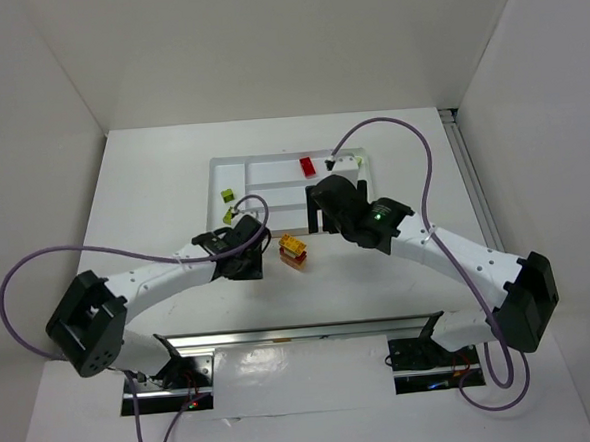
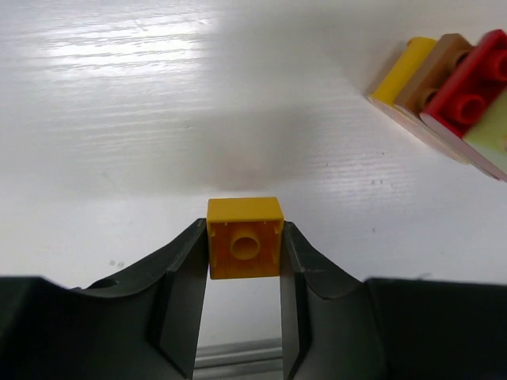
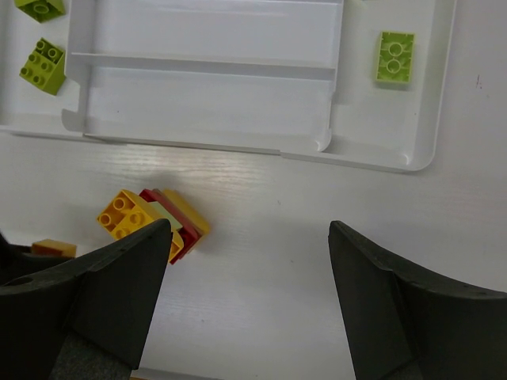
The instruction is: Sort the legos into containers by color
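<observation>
From above, a red brick (image 1: pixel 308 165) lies in the white tray (image 1: pixel 262 173), and the stacked block (image 1: pixel 294 249) sits just outside it.

In the left wrist view, the left claw (image 2: pixel 245 229) clamps a yellow brick (image 2: pixel 245 241); the picture's edge cuts off the stacked block.

In the right wrist view, the right claw (image 3: pixel 249 261) gapes wide, one finger hiding part of the block.

I'm looking at a white table (image 1: pixel 163 189) whose faint grain shows up close. Toward the far side, the flat white divided tray (image 1: pixel 261 159) lies directly on it. In front of the tray's near rim and apart from it, the stacked orange-red block (image 1: pixel 294 249) lies on bare table, tipped onto its side. Near that block, a yellow brick (image 2: pixel 244 249) is clamped in the left pincer (image 2: pixel 244 229), low over the table. I can't tell whether it touches. A metal rail (image 1: pixel 312 332) runs along the near edge.
</observation>
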Action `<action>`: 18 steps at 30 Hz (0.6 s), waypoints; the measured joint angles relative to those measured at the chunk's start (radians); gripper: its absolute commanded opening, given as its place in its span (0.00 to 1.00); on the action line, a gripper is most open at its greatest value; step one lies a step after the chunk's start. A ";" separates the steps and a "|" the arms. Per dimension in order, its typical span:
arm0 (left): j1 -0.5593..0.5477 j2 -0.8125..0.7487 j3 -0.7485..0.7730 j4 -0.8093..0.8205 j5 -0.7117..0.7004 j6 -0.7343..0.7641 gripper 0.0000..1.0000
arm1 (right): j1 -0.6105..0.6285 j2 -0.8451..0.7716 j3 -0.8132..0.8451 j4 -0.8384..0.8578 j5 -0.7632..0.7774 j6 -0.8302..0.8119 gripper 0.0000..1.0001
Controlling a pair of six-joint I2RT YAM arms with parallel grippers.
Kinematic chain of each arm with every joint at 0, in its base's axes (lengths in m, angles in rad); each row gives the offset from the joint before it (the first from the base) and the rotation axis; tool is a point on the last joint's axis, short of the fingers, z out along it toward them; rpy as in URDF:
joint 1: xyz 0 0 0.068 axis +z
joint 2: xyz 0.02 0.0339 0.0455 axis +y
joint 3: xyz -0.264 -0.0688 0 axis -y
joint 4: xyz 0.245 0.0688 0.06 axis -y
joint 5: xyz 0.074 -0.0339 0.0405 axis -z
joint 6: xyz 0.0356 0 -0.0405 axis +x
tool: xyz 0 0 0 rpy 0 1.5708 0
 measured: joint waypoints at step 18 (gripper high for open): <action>0.248 0.327 0.702 -0.115 0.046 0.135 0.20 | -0.029 -0.018 0.000 0.000 0.065 0.021 0.88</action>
